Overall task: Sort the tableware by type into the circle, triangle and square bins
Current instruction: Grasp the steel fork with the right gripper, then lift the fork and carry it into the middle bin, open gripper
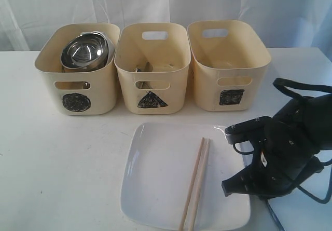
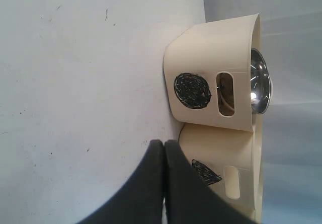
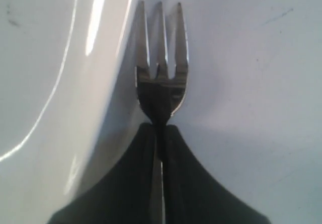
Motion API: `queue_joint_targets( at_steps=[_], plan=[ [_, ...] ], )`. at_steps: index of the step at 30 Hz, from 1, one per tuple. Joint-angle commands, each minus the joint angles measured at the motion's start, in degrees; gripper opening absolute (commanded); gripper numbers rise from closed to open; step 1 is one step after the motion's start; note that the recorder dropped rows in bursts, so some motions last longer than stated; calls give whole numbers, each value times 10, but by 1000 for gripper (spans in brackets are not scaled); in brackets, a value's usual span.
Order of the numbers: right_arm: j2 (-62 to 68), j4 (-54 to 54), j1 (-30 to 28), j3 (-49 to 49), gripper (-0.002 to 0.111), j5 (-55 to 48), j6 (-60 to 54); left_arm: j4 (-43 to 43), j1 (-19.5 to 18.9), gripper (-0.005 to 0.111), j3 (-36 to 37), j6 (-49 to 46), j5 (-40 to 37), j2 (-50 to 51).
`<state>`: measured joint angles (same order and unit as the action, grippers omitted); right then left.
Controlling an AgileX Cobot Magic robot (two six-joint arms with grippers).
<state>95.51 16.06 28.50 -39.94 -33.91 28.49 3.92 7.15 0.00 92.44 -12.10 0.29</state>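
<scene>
The large white square plate point(image 1: 155, 181) lies on the white counter point(image 1: 57, 163), at the front in the exterior view. The pair of wooden chopsticks point(image 1: 196, 181) rests on the plate's right half. They lie side by side and run from near its back edge toward its front edge, where they leave the picture.

At the plate's right rim, toward its back corner, the right pincer point(image 3: 161, 131) is clamped narrow on the fork point(image 3: 161, 83). It grips the neck just below the tines. The fork lies just beside the rim, tines pointing along it. Whether metal touches the plate cannot be told.

Three cream bins stand in a row behind the plate. The triangle bin point(image 1: 153, 83) is straight behind it, the circle bin point(image 1: 78, 85) behind and to its left, and the square bin point(image 1: 228, 80) behind and to its right. The steel bowl point(image 1: 84, 52) sits high in the circle bin, its rim above the bin's edge, with other pieces under it too hidden to name. Dim shapes lie in the bottom of the triangle bin.

The left pincer point(image 2: 164, 146) has its black jaws pressed together with nothing between them. It is over bare counter, facing the marked fronts of the circle and triangle bins. Its place relative to the plate cannot be told.
</scene>
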Motion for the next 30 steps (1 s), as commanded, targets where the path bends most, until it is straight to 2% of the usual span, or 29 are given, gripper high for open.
queue_joint_targets(
  at_steps=[1, 14, 22, 30],
  plan=[
    [-5, 6, -6, 5, 0, -26, 3, 0, -1, 0, 0, -2, -1, -3],
    [-96, 56, -6, 3, 0, -56, 33, 0, -1, 0, 0, -2, -1, -3],
    [-169, 64, -6, -54, 0, -52, 25, 13, -1, 0, 0, -2, -1, -3],
    [-169, -9, -6, -149, 0, 59, -58, 13, -1, 0, 0, -2, -1, -3]
  ],
)
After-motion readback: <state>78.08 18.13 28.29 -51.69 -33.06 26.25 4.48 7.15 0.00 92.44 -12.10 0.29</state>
